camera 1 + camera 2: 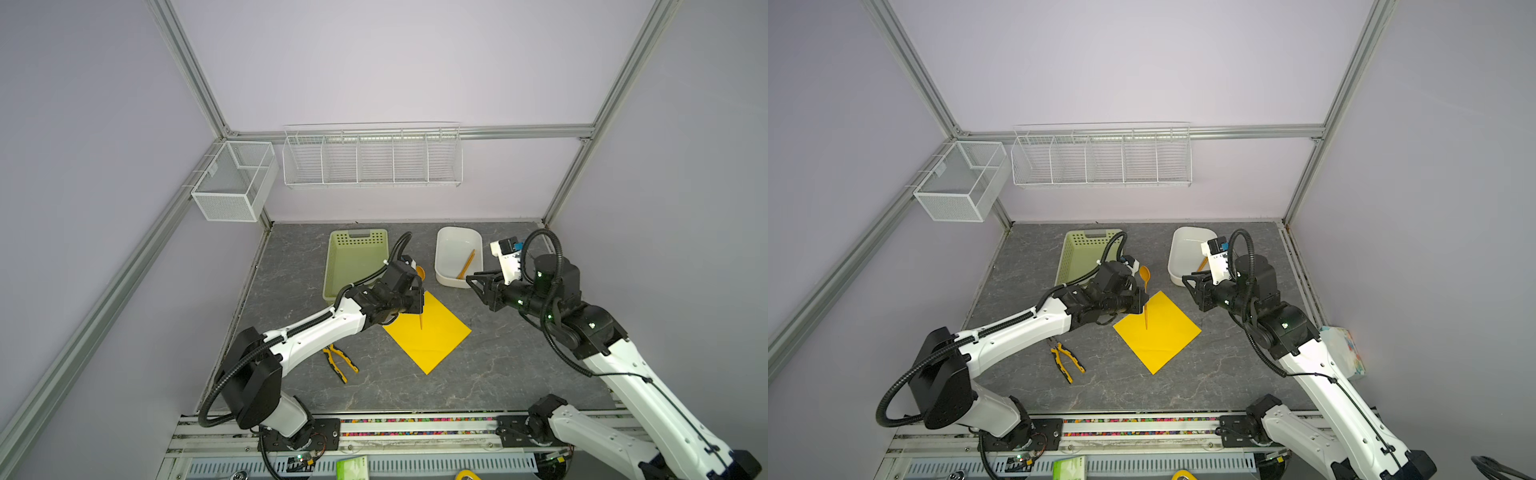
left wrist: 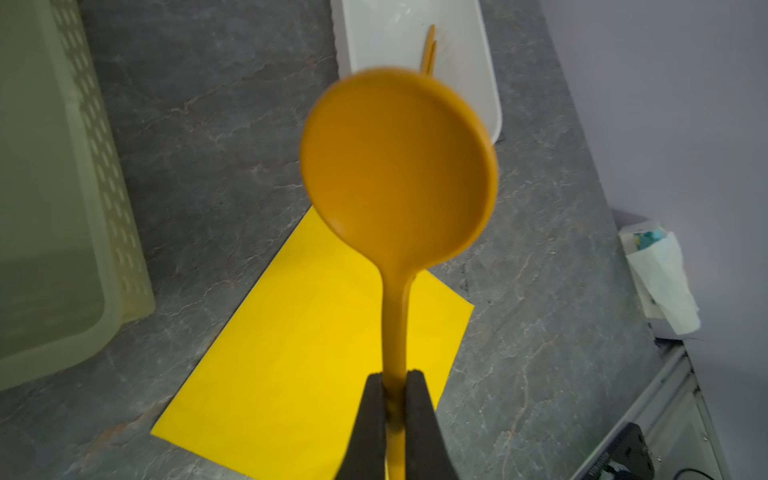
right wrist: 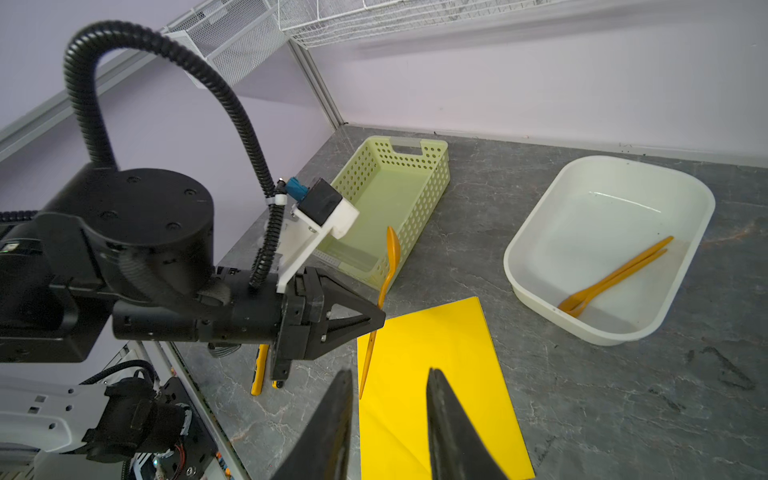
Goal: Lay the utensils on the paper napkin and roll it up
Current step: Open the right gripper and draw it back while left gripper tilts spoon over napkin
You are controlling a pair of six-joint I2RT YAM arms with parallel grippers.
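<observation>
Tabletop [image 2: 208, 124]; spoon [image 2: 397, 166] within left end effector [image 2: 395, 377]

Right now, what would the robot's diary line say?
left gripper: shut on spoon over napkin | right gripper: open, empty | other cutlery: in white tub

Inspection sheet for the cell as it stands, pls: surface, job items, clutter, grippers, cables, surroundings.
Surface: grey marbled tabletop, no spills seen.
Job's things: yellow napkin lies flat; orange spoon held upright over it, tip contact unclear; slim orange pieces in the white tub.
Clutter: pliers, green basket, tissue pack.
Grippers: left gripper shut on the spoon's handle; right gripper open, empty.
Cables: corrugated hoses loop above both arms, clear of the job's things.
Surroundings: wire rack and mesh box on the walls.
</observation>
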